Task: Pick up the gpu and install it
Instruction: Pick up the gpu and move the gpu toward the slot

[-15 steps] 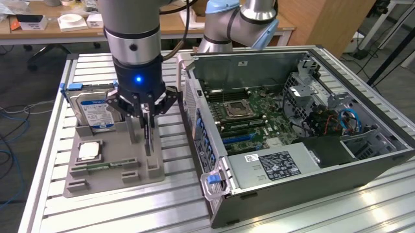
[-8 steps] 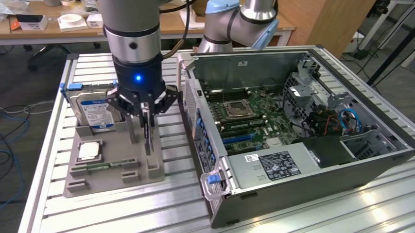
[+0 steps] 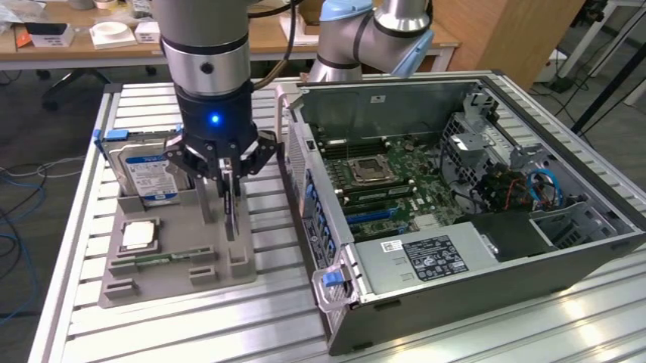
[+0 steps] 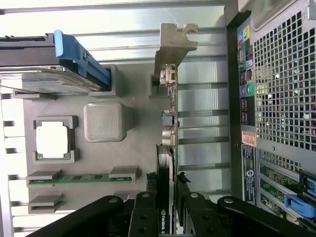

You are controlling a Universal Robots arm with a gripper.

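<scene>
The hand [image 3: 229, 180] is part-closed, pinching the gpu [image 3: 232, 213] by its top edge. In the exterior view the card's long axis runs 12-to-6, with the case [image 3: 424, 310] at 3 o'clock.

Jaws clamp upright gpu [image 3: 231, 212] above grey holder [image 3: 177, 262] beside open case [image 3: 454, 306]

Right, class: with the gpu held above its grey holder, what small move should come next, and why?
Probably a short straight lift: the gripper looks closed on the gpu, which hangs above the grey holder, so a sideways move could knock it against the case.
</scene>
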